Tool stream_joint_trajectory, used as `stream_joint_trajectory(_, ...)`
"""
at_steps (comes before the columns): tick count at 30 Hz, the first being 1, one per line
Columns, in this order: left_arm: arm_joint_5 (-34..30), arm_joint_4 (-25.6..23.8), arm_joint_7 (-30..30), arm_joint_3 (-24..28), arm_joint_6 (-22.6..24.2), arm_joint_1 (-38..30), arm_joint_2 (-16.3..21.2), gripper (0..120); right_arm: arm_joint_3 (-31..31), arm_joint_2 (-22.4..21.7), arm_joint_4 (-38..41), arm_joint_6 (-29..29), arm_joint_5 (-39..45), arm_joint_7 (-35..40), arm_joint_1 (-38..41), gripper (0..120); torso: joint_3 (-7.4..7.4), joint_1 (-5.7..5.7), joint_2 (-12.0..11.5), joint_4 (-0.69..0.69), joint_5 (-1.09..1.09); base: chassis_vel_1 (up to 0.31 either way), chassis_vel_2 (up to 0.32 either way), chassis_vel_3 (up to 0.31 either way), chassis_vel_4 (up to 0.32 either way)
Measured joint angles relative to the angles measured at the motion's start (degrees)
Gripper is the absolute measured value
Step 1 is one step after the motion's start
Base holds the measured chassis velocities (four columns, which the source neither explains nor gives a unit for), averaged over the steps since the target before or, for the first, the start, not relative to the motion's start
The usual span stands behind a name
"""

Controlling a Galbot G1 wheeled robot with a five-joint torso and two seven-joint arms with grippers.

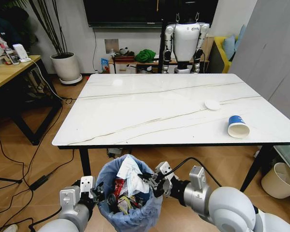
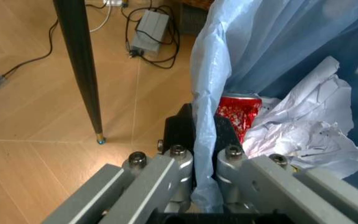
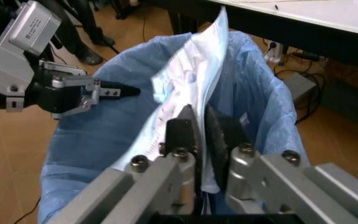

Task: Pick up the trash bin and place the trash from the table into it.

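**Bin Held Up, Two Bits of Trash Left on the Table**

Trash bin [image 1: 129,203] held just in front of the near edge of the table [image 1: 135,111], a bit lower than the top. Left gripper [image 1: 97,192] pinched shut on the blue bag rim on one side. Right gripper [image 1: 152,183] pinched shut on a fold of white tissue over the bin, as seen from the right wrist.

Already in the bin: a big crumpled white tissue [image 2: 303,126], a red drink can, and some small wrappers lower down, too mixed up to name one by one. So most of the job looks done.

Still on the table: a white round lid [image 1: 212,104] and a blue and white paper cup [image 1: 238,126] lying on its side, both far over toward the table's right end, well apart from the bin. Both grippers busy, the left holding the bin and the right the white tissue, so no free one for picking right now.

Around the table: black legs [image 2: 79,70] close by the bin, a power box and cables [image 2: 148,32] on the wood floor under it, a plain white bucket [image 1: 281,180] past the right corner, a white robot [image 1: 186,41] standing behind the far edge, a potted plant [image 1: 66,65] and a yellow wood desk [image 1: 12,72] off to the left. Table leg and cables closest to the bin, so a likely snag.
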Motion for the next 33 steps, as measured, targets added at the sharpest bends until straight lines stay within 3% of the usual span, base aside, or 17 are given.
stream_joint_trajectory(7,0.22,-0.26,0.0,-0.02,0.0,0.06,-0.22,0,-0.22,0.06,0.11,-0.04,0.5,1.61,1.15,32,0.0,0.0,0.0,0.0,0.0,0.0,0.0,0.0,0.0)
stream_joint_trajectory(10,0.93,-0.35,0.1,0.14,0.0,0.48,-0.51,0,1.38,0.04,0.93,-0.03,0.87,1.84,0.44,50,0.0,0.0,0.0,0.0,0.0,0.0,0.0,0.0,0.0)
stream_joint_trajectory(12,1.05,-0.37,0.13,0.18,0.0,0.58,-0.55,0,1.99,0.04,1.24,-0.03,0.95,1.85,0.12,53,0.0,0.0,0.0,0.0,0.0,0.0,0.0,0.0,0.0)
stream_joint_trajectory(23,1.59,-1.24,0.3,0.09,0.0,1.55,-0.66,0,14.62,1.7,5.91,0.49,4.38,5.18,-3.98,94,0.0,0.0,0.0,-0.01,0.0,0.0,0.0,0.0,0.0)
stream_joint_trajectory(27,1.6,-1.61,0.32,-0.07,0.0,1.85,-0.67,0,16.94,2.6,6.02,1.32,4.72,8.05,-5.35,100,0.0,0.0,0.0,0.0,0.01,0.0,0.0,0.0,0.0)
stream_joint_trajectory(33,1.6,-1.91,0.43,-0.9,0.0,2.58,-0.59,0,26.1,5.79,6.03,3.02,-0.01,8.11,-9.0,100,0.0,0.0,0.0,0.0,0.0,0.0,0.0,0.0,0.0)
